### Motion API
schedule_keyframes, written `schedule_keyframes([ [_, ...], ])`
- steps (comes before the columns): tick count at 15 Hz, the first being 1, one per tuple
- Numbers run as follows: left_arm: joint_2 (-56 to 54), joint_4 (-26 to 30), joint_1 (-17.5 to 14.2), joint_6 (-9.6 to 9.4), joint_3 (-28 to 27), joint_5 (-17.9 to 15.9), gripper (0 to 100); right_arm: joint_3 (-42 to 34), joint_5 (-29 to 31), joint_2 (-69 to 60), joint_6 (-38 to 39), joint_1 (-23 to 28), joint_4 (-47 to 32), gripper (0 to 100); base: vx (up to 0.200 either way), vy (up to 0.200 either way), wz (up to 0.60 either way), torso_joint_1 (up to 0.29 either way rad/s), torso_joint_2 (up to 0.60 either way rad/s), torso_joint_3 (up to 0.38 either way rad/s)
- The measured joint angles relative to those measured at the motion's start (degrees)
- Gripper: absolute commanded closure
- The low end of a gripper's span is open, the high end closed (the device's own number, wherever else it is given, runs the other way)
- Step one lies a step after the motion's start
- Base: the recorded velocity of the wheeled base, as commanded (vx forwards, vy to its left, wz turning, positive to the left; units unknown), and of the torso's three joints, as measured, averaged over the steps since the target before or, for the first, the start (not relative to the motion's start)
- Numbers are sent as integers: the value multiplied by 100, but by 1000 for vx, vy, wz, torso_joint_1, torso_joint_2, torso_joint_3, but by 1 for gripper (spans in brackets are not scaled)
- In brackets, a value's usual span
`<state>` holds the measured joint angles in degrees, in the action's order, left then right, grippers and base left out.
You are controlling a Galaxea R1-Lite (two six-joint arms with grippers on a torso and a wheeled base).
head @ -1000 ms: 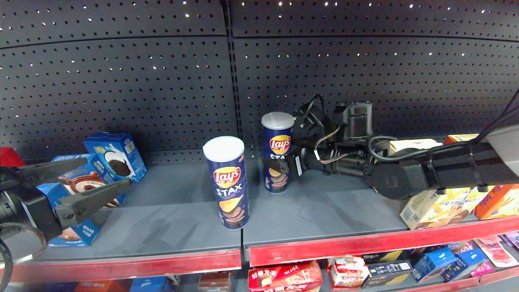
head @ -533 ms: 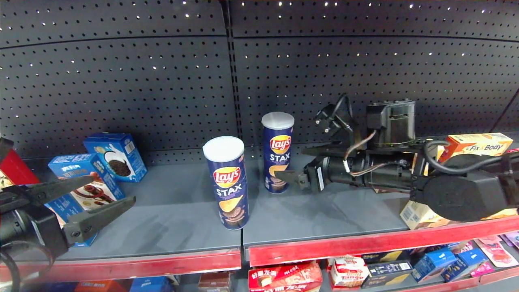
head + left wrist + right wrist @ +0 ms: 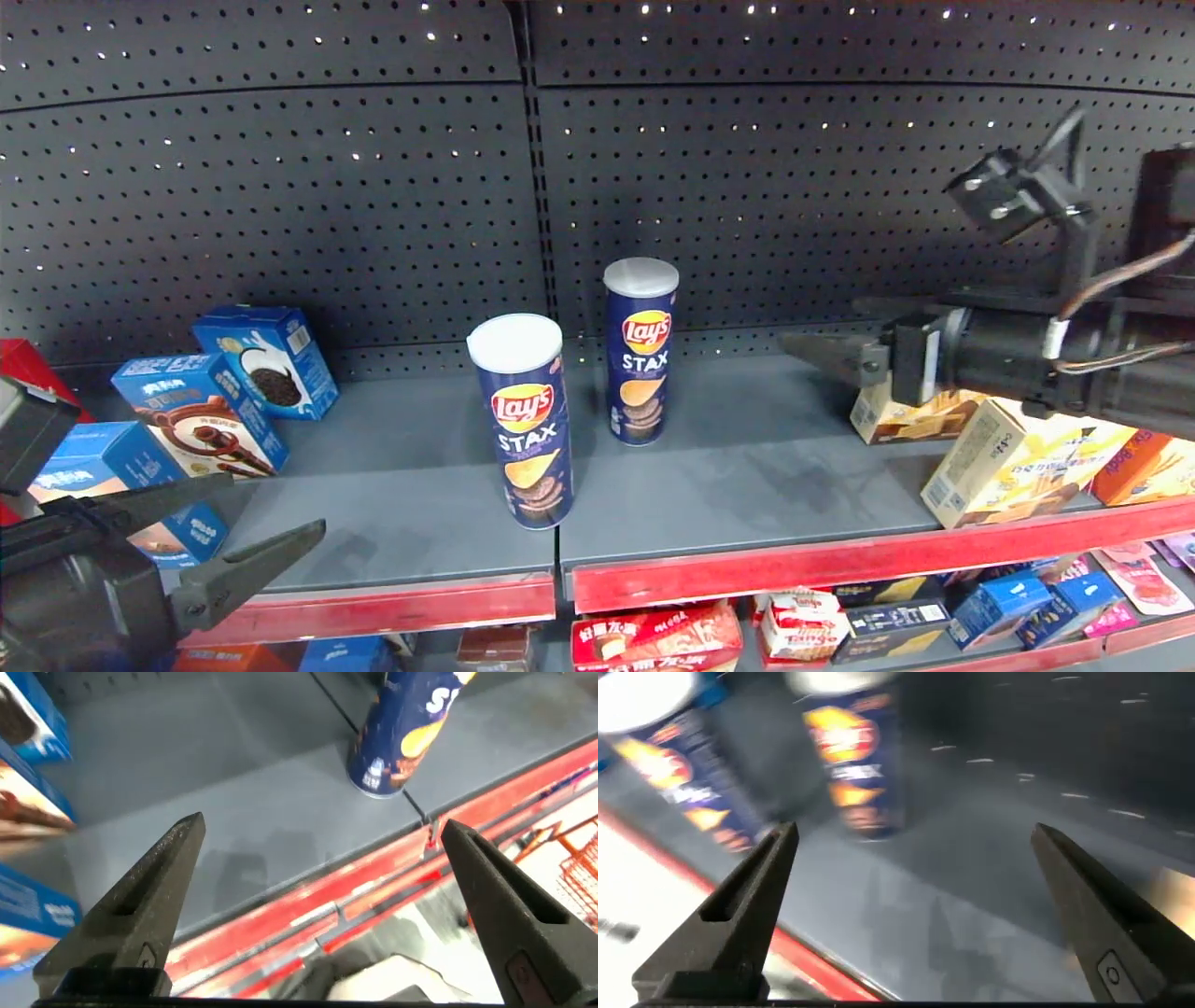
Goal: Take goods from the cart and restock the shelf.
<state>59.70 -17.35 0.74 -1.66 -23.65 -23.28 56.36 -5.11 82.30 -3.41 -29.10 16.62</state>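
Two dark blue chip cans with white lids stand upright on the grey shelf (image 3: pixel 747 467). The front can (image 3: pixel 520 420) is near the red lip, and the rear can (image 3: pixel 639 355) stands deeper in. My right gripper (image 3: pixel 822 327) hangs open and empty to the right of the rear can, well apart from it. The right wrist view has the open right gripper (image 3: pixel 913 840) facing the rear can (image 3: pixel 854 756) and the front can (image 3: pixel 673 756). My left gripper (image 3: pixel 275 509) is open and empty at the shelf's front left. In the left wrist view this gripper (image 3: pixel 322 840) is above the lip, near the front can (image 3: pixel 397 737).
Blue cookie boxes (image 3: pixel 201 420) lean at the shelf's left, with a red box (image 3: pixel 23 364) beyond. Yellow boxes (image 3: pixel 1018 457) and an orange box (image 3: pixel 1139 467) crowd the right end. A pegboard wall backs the shelf. Packaged goods (image 3: pixel 653 635) fill the shelf below.
My right gripper has drawn back to the right, away from the rear can, which stays standing. My left gripper has sunk lower, toward the shelf's front lip.
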Motion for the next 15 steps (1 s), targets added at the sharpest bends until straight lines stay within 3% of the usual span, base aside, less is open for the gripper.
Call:
schedule_keyframes([
  [3, 46, -5, 7, 54, 44, -15, 0, -401, 1017, -1039, 13, 262, -197, 0, 0, 0, 0, 0, 0, 0],
  [9, 306, -5, 13, 54, 78, -178, 0, -368, 2907, -3038, -4, 385, -1990, 0, 0, 0, 0, 0, 0, 0],
  [12, 441, -9, 33, 51, 33, -197, 0, -328, 3272, -3834, -6, 521, -2644, 0, 0, 0, 0, 0, 0, 0],
  [15, 563, -38, 77, 54, -24, -261, 0, -352, 3313, -4415, -9, 1072, -2789, 0, 0, 0, 0, 0, 0, 0],
])
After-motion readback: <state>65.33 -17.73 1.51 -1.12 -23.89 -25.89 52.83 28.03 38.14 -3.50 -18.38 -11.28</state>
